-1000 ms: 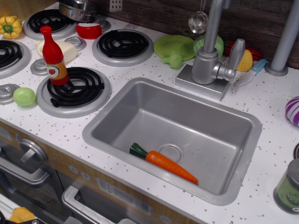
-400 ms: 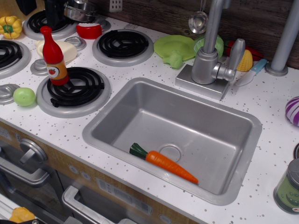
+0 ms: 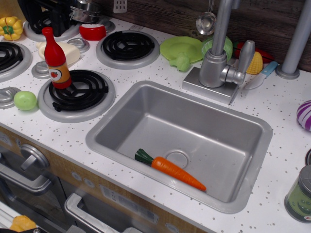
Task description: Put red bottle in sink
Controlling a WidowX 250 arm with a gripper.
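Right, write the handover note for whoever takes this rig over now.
End effector: dark shape at the top-left corner, over the back burner; open or shut cannot be told, and it holds nothing visible.
Red bottle: upright on the front coil burner, left of the sink, untouched.
Sink: holds only a toy carrot lying beside the drain.
Done: nothing of the placing yet.
Left: reach the bottle, grasp it, carry it right over the rim, set it in the basin, likely clear of the carrot.

No legible text, red bottle (image 3: 55, 58) label included
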